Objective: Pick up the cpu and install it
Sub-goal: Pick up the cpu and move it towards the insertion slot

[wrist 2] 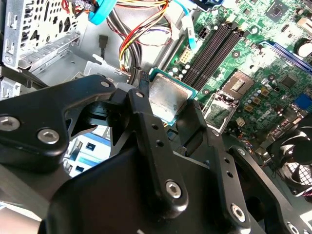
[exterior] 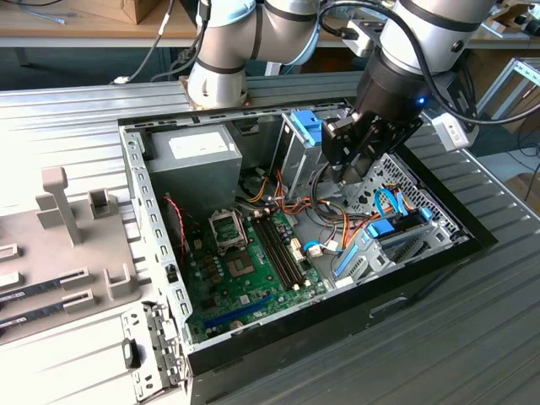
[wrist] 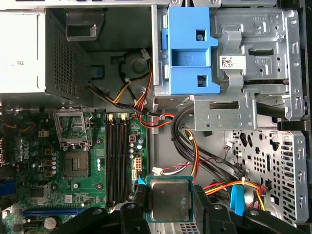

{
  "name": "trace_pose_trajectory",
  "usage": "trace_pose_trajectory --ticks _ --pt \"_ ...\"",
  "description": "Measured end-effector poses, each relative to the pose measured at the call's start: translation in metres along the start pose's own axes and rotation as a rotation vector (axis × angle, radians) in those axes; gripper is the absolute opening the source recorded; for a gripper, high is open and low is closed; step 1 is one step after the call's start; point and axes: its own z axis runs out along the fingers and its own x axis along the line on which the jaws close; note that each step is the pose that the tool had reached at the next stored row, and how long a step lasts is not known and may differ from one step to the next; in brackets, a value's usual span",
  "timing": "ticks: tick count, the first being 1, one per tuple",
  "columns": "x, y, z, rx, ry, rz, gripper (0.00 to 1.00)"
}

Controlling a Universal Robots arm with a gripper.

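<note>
- Exterior view: an open computer case (exterior: pixel 160 253) lies on its side on a ribbed grey metal desk (exterior: pixel 472 337).
- The desk on the exterior view's left is paler and carries grey block-shaped fixtures (exterior: pixel 63 207).
- Behind the desk there is a wooden bench edge (exterior: pixel 76 38) with cables hanging over it, and dark space under it.
- The arm (exterior: pixel 253 34) reaches down from the top, with the pincer (exterior: pixel 354 169) over the drive-cage side of the case.
- In both wrist views the pincer (wrist 2: pixel 168 105) (wrist: pixel 169 195) is clamped on the cpu (wrist 2: pixel 165 97) (wrist: pixel 169 200), one black finger on each opposite edge and the silver top facing the cameras.
- The cpu is held in the air inside the case, over the grey case floor and wire bundle just off the edge of the green motherboard (wrist: pixel 44 185).
- The open socket frame (wrist: pixel 74 127) on the motherboard is well apart from the cpu, with the memory slots (wrist: pixel 117 156) between them.
- The grey power supply (wrist: pixel 22 53) and blue drive bracket (wrist: pixel 187 53) sit along the far wall of the case.
</note>
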Motion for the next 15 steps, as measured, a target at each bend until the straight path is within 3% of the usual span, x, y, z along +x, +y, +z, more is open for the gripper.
trace_pose_trajectory --ticks 15 --pt "0.0003 -0.0001 0.0024 0.0001 0.0000 0.000 0.47"
